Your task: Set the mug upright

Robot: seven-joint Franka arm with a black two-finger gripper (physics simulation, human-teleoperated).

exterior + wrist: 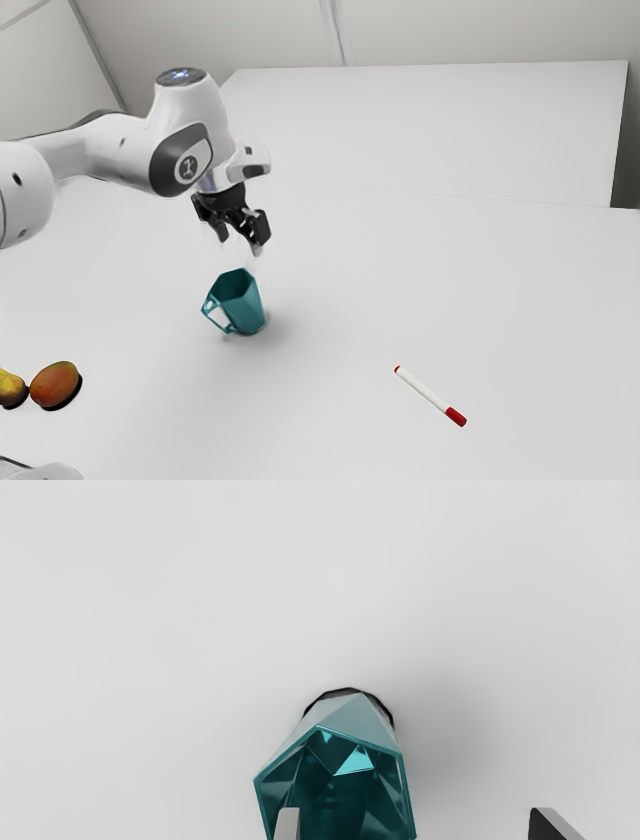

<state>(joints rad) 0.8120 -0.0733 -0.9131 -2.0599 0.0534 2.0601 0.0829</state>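
The gripper [240, 246] hangs above the teal mug [248, 304] in the exterior view, with a gap between its fingertips and the rim. The faceted mug stands on its base on the table, its mouth facing up and its handle toward the exterior view's left. In the wrist view, the mug's mouth [330, 790] faces the camera, and the gripper [414, 825] has its fingers wide apart with nothing held. One fingertip overlaps the mug's opening; the other is out past its side, over bare table.
A white marker with red ends [428, 394] lies on the white table [340, 260] toward the exterior view's right. A mango [55, 384] and a yellow fruit [11, 387] lie at the exterior view's lower left.
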